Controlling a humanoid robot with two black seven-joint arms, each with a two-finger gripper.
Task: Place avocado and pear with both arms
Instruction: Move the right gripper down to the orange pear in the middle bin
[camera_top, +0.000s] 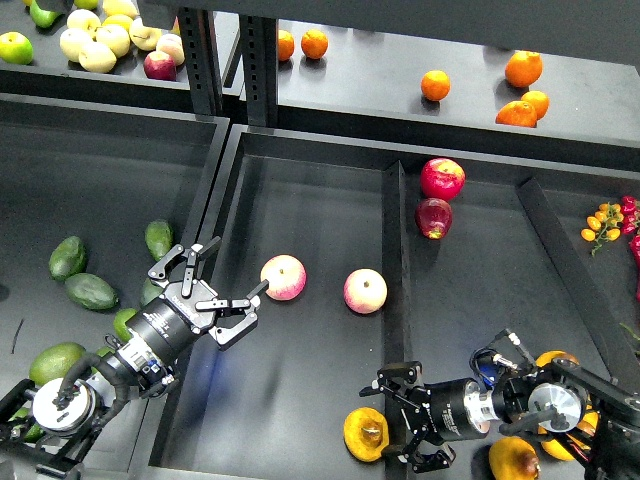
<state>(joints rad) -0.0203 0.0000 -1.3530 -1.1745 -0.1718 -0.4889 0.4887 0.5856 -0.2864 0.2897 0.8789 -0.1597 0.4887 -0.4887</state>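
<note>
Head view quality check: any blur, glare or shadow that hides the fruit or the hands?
Head view: sharp overall, evenly lit from above. The dark tray floor shows a soft sheen but no strong glare; a faint blue glow lies beside the left hand. The right hand, black on black, is hard to separate from the divider, next to a clearly lit pear.

Right pincer overlaps the pear — contact unclear.

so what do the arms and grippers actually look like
Both arms are black, built from ribbed cylindrical segments with a round silver disc at a joint near the frame edge. Each ends in a black two-finger gripper, left and right, with angular, open-framed fingers. The right arm shows a silver wrist ring, blue cabling and thin black cables.
</note>
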